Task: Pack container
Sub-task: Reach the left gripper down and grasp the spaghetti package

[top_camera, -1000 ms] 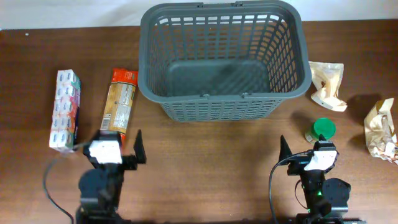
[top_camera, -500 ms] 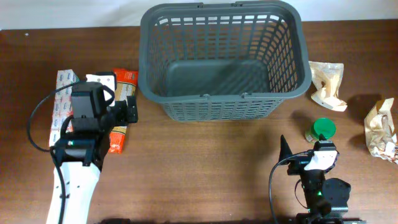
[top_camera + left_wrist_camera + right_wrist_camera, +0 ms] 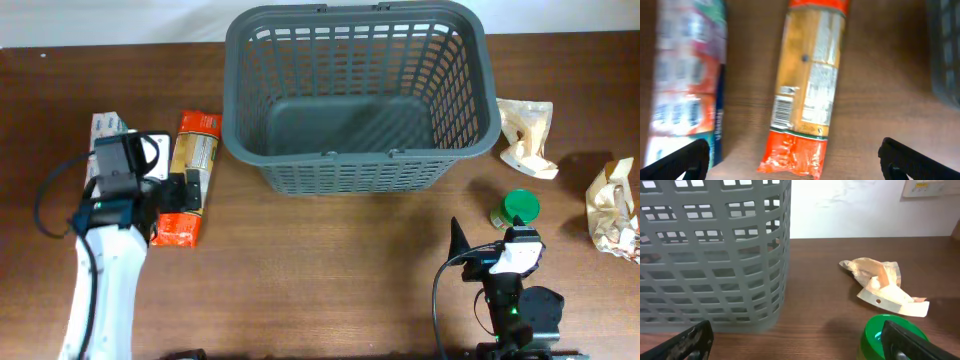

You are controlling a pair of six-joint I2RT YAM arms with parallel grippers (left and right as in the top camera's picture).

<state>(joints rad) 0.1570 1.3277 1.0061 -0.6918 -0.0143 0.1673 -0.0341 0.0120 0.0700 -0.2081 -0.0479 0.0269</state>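
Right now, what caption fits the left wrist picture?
Left gripper, open, above an orange packet beside a colourful box on the table.

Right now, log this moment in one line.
left jaws: open above orange packet | right jaws: open near green-lidded jar | container: empty

left arm (image 3: 100, 285): white link, black cable | right gripper (image 3: 797, 342): black fingers

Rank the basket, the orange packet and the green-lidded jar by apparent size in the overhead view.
1. Basket, by far the largest.
2. Orange packet, clearly next, though the left arm covers part of it.
3. Green-lidded jar, the smallest.
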